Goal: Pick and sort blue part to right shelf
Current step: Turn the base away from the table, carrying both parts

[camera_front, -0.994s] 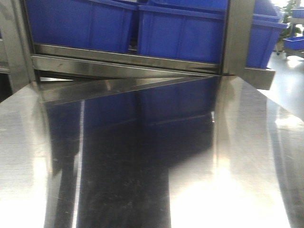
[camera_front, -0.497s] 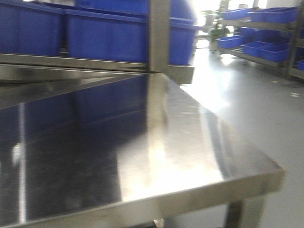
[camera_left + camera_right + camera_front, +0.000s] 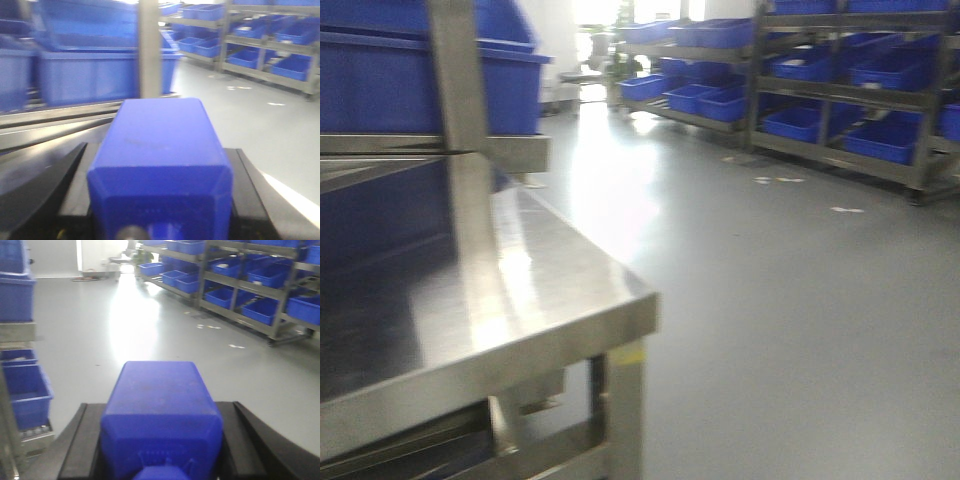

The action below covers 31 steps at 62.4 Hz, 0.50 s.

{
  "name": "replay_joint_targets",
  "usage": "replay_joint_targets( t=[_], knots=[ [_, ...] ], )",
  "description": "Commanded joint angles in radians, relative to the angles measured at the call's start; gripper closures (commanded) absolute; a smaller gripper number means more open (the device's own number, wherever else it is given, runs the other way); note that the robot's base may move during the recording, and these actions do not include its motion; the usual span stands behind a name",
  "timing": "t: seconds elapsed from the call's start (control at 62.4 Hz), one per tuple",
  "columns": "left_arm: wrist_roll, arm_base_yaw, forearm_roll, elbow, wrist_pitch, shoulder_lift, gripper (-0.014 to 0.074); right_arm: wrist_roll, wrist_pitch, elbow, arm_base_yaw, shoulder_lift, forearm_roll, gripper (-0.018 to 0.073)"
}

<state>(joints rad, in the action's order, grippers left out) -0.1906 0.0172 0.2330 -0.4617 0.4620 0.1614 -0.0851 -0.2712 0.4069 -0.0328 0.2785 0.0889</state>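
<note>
Front view: corner of a steel table [image 3: 520, 300] at left, blue bins [image 3: 380, 80] racked above its far edge behind a steel post [image 3: 455, 80], grey floor [image 3: 790, 320] to the right, and the right shelf [image 3: 756, 90] with its own rows of bins far right. Left wrist view: left gripper [image 3: 160, 170] clenched on a blue part [image 3: 160, 145], jaws against both its sides, cap end toward the camera, bins and post behind. Right wrist view: right gripper [image 3: 161, 425] grasping a second blue part [image 3: 160, 395] the same way, floor behind it, shelf well apart at upper right.
</note>
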Motion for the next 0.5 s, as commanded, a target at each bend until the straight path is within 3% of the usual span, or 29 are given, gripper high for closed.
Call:
replay_joint_targets(
  t=[0.0,0.481],
  knots=[
    [0.002,0.003,0.010,-0.038,-0.087,0.011,0.0210,0.005,0.086,0.029,0.004,0.008,0.013,0.0174],
    [0.002,0.003,0.010,-0.038,-0.087,0.011,0.0210,0.005,0.086,0.029,0.004,0.008,0.013,0.0174]
  ],
)
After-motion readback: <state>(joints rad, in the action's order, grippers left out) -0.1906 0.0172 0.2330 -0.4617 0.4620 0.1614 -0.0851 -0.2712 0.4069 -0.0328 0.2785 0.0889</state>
